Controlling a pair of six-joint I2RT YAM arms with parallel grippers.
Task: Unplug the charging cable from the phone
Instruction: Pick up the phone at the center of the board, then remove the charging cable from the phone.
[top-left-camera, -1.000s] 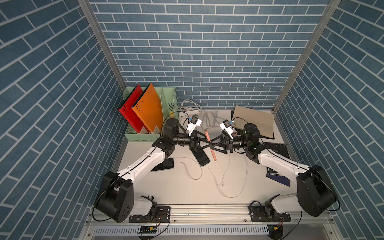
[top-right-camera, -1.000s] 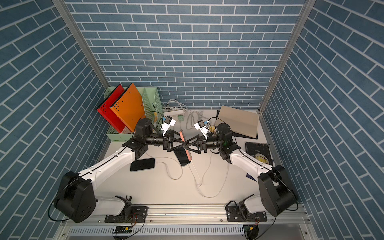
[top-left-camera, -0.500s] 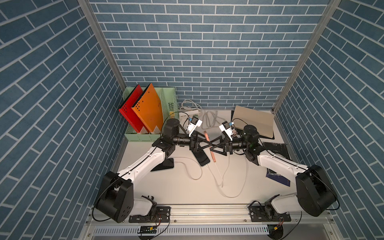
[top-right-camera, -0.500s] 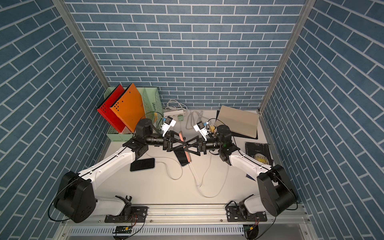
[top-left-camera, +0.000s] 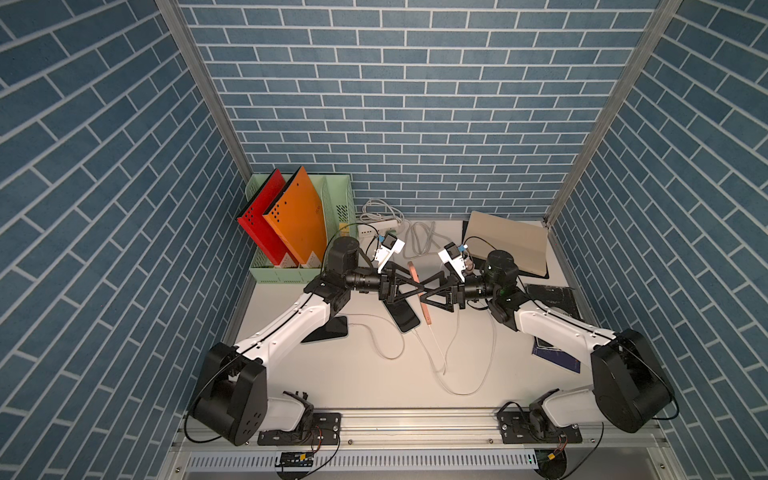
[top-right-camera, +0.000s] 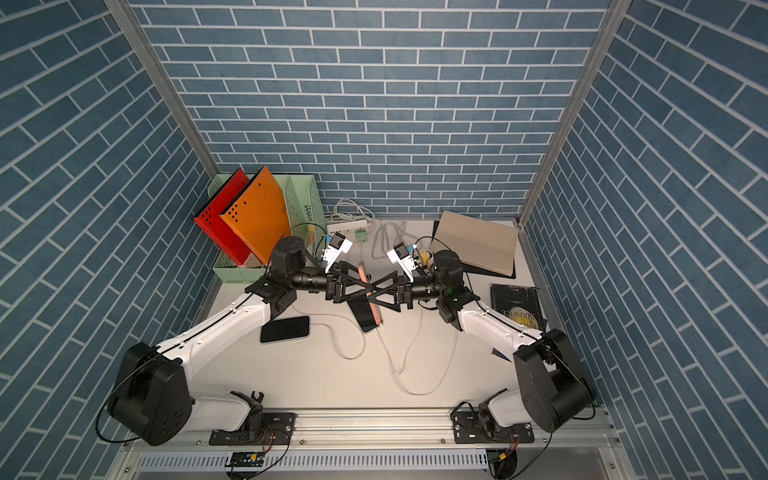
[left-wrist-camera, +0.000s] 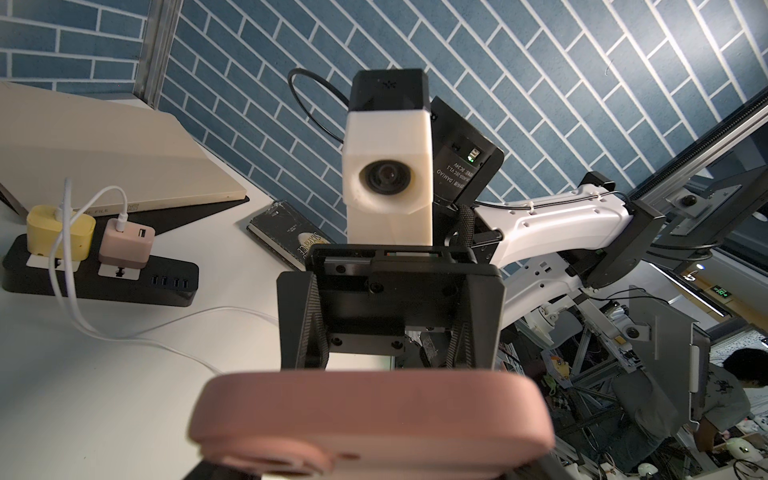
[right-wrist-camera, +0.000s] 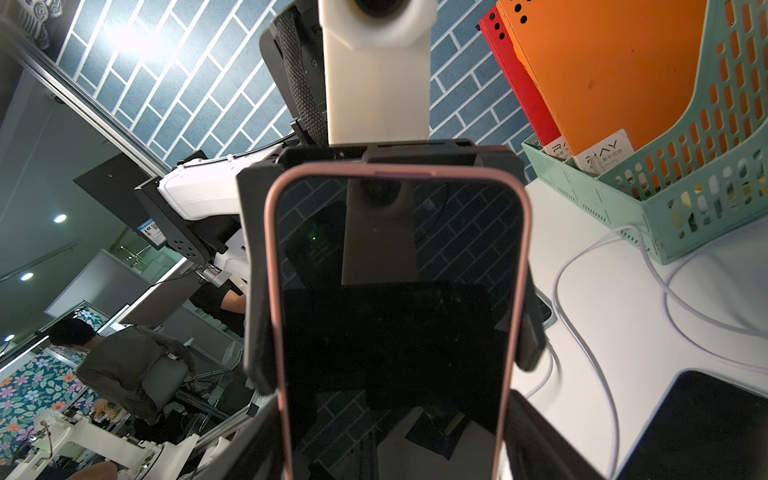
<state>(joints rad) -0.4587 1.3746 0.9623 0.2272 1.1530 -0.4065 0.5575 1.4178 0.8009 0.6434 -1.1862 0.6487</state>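
Pink-cased phone (right-wrist-camera: 399, 291) is held aloft between both arms. We find the right gripper (right-wrist-camera: 395, 415) and left gripper (top-left-camera: 417, 286) each clamped across its sides. The cable (top-left-camera: 461, 393) looks still plugged in; the double hold probably lets one gripper release for the plug.

Left claw (top-left-camera: 415, 286) and right claw (top-left-camera: 424, 296) meet around the raised phone (right-wrist-camera: 399, 332); second phone (top-left-camera: 402, 319) and cables (top-left-camera: 459, 393) lie below; front surface (top-left-camera: 357, 384) bare.
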